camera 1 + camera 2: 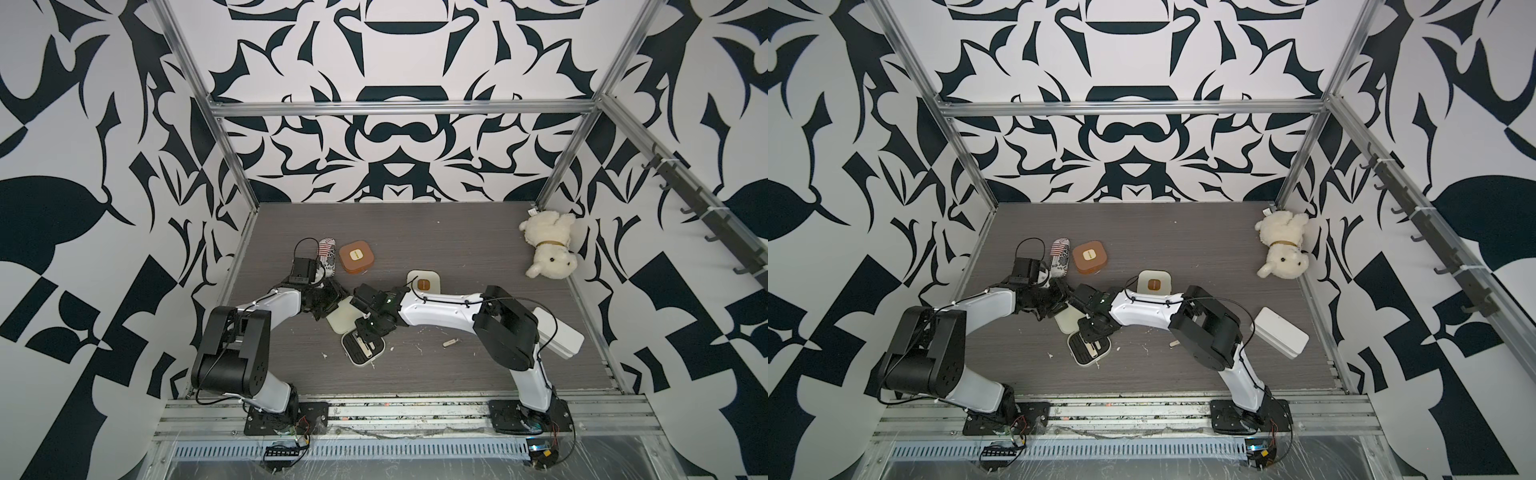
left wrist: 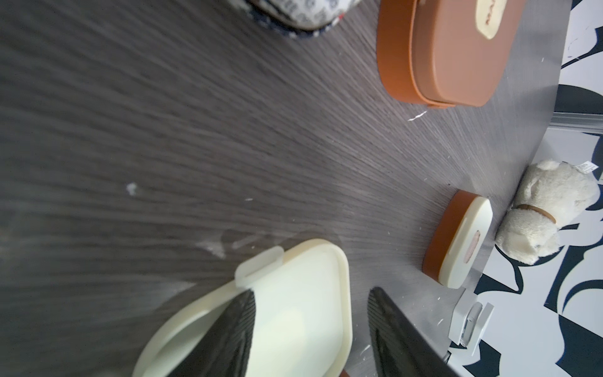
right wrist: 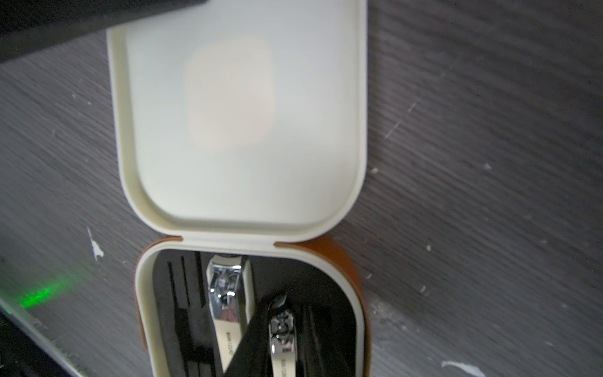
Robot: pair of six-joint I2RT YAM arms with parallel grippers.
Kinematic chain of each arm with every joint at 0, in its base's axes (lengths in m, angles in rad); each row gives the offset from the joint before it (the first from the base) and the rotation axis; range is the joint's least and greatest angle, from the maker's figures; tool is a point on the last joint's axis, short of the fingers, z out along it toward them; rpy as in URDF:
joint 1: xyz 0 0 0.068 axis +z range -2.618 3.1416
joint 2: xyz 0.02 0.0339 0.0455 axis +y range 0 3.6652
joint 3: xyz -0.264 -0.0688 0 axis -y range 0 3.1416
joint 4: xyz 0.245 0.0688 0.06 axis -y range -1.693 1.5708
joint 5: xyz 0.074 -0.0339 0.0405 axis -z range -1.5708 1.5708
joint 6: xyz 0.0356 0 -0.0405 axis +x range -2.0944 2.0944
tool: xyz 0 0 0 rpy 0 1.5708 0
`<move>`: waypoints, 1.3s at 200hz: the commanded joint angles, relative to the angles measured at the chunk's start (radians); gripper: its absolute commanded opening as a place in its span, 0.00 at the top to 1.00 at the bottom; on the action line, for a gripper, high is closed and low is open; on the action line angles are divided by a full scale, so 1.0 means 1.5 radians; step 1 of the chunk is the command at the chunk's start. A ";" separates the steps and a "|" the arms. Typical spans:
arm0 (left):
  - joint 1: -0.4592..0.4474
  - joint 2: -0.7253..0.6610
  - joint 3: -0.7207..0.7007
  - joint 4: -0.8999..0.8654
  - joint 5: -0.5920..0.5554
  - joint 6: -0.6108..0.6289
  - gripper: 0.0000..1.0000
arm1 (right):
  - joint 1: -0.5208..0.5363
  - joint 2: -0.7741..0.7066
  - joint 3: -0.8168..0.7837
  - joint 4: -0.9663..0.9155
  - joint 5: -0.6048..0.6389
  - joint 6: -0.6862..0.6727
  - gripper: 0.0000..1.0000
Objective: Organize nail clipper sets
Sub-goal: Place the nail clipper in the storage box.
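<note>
While open case (image 1: 358, 362) lies centre-front, L gripper (image 2: 313, 292) straddles its lid (image 2: 303, 267) rim, jaws part open, no clamp evident. R gripper (image 1: 367, 338) is down in tray (image 3: 143, 293), one finger (image 3: 251, 342) against a clipper (image 3: 281, 329); grip can't be confirmed. Risk: clipper looks skewed vs. seated clipper (image 3: 228, 306); release may leave it proud, blocking lid closure.

You are seeing the open case (image 1: 352, 345) lying front-centre, two clippers (image 3: 228, 313) sitting in it, a loose clipper (image 1: 451, 343) lying to its right. Behind, one closed case (image 1: 356, 257) is sitting just right of the can (image 1: 327, 257), another closed case (image 1: 424, 283) resting nearer centre.
</note>
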 commanded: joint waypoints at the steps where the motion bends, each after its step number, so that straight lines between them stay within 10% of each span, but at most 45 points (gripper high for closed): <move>1: 0.002 0.018 -0.020 -0.068 -0.034 0.010 0.40 | -0.003 0.002 -0.003 -0.007 0.010 0.004 0.80; 260: 0.001 0.029 -0.024 -0.060 -0.032 0.010 0.40 | 0.026 0.032 0.091 -0.094 0.114 -0.005 0.81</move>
